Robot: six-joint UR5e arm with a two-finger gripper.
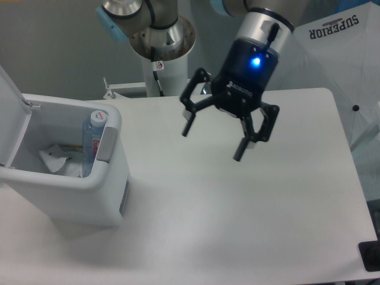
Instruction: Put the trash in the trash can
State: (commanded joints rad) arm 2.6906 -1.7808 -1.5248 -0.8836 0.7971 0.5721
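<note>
Fingers (186,127) spread wide apart, nothing between them; gripper (212,142) hangs above table (237,208). Well left of the fingers: bin (77,190), lid (9,113) up. Bottle (92,142) stands upright inside; wrapper (56,159) beside it.

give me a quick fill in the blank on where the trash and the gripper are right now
1. The clear water bottle stands inside the ____.
2. The crumpled white wrapper lies in the trash can to the ____ of the bottle in the camera view.
3. The gripper hangs above the table with its fingers ____ and nothing between them.
4. The trash can's lid is ____.

Missing words: trash can; left; open; open
</note>
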